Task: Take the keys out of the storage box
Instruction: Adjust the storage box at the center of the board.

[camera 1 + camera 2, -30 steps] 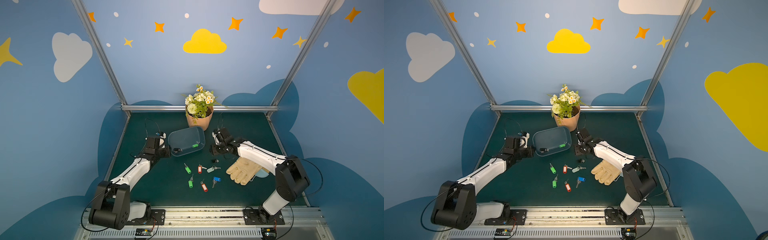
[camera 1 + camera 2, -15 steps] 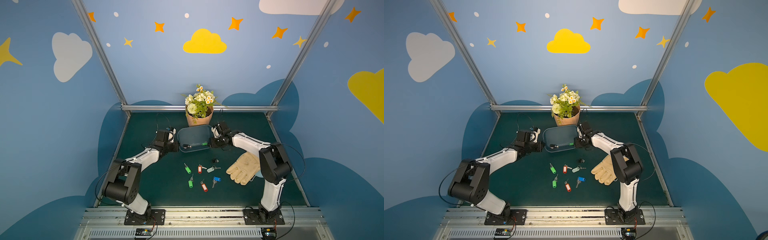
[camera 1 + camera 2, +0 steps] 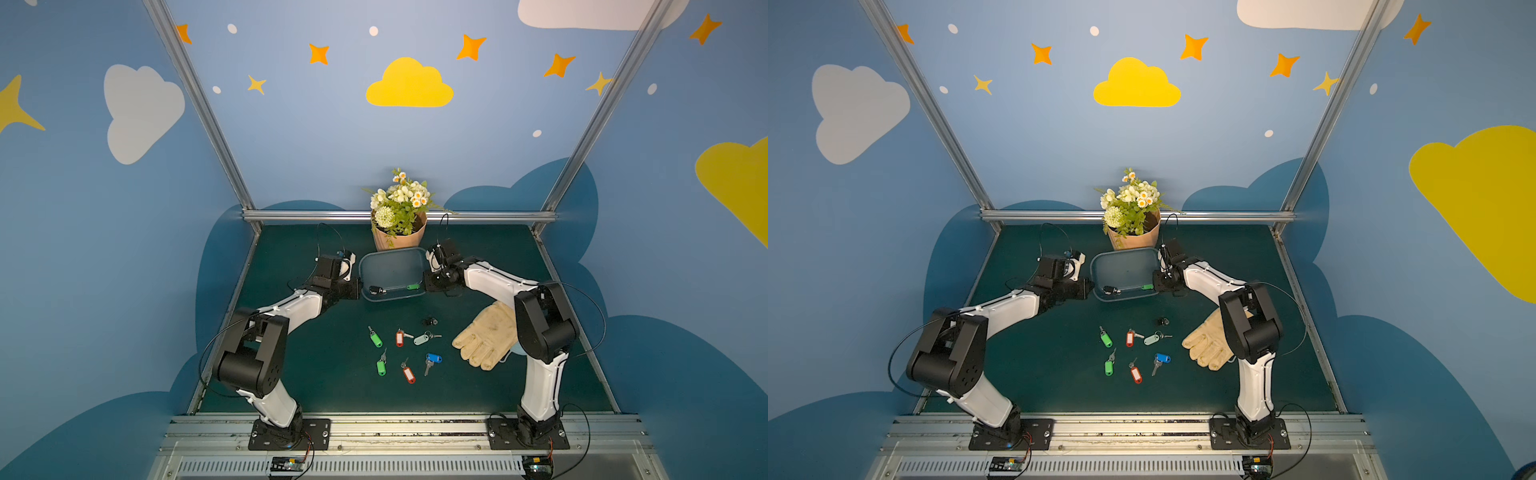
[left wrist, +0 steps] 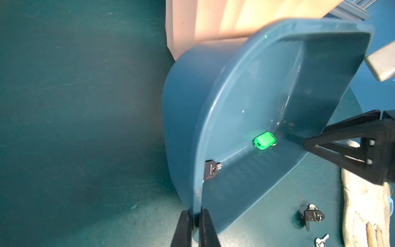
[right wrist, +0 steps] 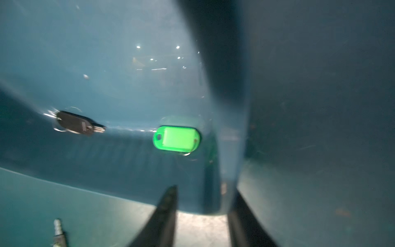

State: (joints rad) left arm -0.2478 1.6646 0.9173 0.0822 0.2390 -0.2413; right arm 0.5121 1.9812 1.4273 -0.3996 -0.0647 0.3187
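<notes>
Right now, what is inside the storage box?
Two keys lie inside the storage box, in the crease by its near wall: a green-tagged key and a black-tagged key. The green tag covers most of its key; only some ring shows.

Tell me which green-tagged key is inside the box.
The green-tagged key in the storage box; the other two green-tagged keys lie outside on the mat.

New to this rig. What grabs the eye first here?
The blue storage box at mid-table, left claw pinched on its rim and right claw straddling the opposite wall. Inside, a green-tagged key and a black-tagged key lie along one wall; seven more keys are scattered on the mat in front.
</notes>
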